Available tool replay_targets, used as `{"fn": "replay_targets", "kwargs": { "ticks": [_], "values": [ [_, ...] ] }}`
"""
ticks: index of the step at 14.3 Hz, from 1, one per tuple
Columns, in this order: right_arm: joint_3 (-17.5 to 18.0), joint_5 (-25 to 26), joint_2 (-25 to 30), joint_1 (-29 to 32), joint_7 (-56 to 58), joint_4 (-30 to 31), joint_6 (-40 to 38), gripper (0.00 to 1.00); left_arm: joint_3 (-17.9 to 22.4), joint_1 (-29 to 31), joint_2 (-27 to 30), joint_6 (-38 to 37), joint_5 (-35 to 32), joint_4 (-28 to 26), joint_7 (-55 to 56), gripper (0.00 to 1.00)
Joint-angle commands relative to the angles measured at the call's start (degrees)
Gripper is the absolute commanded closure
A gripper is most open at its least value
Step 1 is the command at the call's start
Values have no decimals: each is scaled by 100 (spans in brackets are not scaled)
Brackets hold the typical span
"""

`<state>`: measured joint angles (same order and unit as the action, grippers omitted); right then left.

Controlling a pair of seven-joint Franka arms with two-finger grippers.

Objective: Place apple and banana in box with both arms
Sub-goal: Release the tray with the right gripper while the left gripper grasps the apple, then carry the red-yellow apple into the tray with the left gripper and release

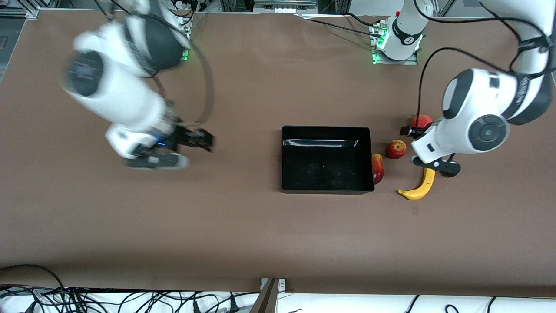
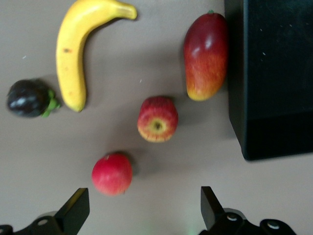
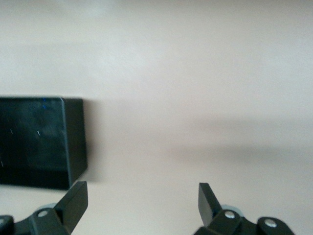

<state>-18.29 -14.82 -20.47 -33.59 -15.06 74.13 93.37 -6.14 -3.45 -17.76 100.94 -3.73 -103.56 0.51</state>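
The black box stands mid-table and holds nothing. The apple, red with yellowish patches, lies a little toward the left arm's end from it. The yellow banana lies nearer the front camera than the apple. My left gripper hangs open over the fruits. In the left wrist view its open gripper is empty, with the apple, the banana and the box ahead of it. My right gripper is open and empty over bare table toward the right arm's end; the right wrist view shows this gripper and the box.
A red-orange mango lies against the box wall. A red pomegranate lies close by the left gripper's fingers. A small dark fruit lies beside the banana's end; the left arm hides it in the front view.
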Motion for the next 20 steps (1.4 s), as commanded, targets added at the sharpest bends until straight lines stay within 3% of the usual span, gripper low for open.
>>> {"fn": "replay_targets", "kwargs": {
  "ticks": [1, 4, 6, 10, 11, 12, 13, 14, 16, 17, 20],
  "values": [
    [-455, 4, 919, -42, 696, 776, -511, 0, -10, 37, 229, 1187, -66, -970, -69, 0],
    [-492, 697, 1781, 256, 1127, 1629, -354, 0, -10, 72, 211, 2856, -198, -2139, -34, 0],
    [-309, 866, 2212, 659, 1425, 2104, -311, 0, -10, 72, 168, 3561, -198, -2554, 80, 0],
    [1570, 1139, 2635, 2503, 1471, 2720, 66, 0, -10, 72, -105, 4179, -198, -2713, 116, 0],
    [1661, 1147, 2627, 2576, 1480, 2712, 67, 0, -10, 63, -131, 4197, -198, -2713, 107, 0],
    [1662, 1200, 2610, 2577, 1480, 2660, 59, 0, -10, 63, -123, 4189, -207, -2705, 98, 51],
    [1662, 1244, 2575, 2577, 1462, 2564, 59, 0, -10, 63, -105, 4154, -207, -2670, 89, 76],
    [1662, 1244, 2505, 2586, 1445, 2493, 59, 0, -2, 63, -70, 4119, -207, -2635, 46, 90],
    [1653, 1244, 2373, 2595, 1445, 2274, 33, 0, -1, 63, 105, 3725, -207, -2433, 28, 100],
    [1653, 1244, 2372, 2612, 1445, 2264, 58, 0, -10, 20, 193, 3340, -207, -2189, 45, 100],
    [1627, 1367, 2372, 2621, 1444, 2211, -11, 0, -237, -25, 185, 1347, -198, -723, 133, 100]
  ]
}}
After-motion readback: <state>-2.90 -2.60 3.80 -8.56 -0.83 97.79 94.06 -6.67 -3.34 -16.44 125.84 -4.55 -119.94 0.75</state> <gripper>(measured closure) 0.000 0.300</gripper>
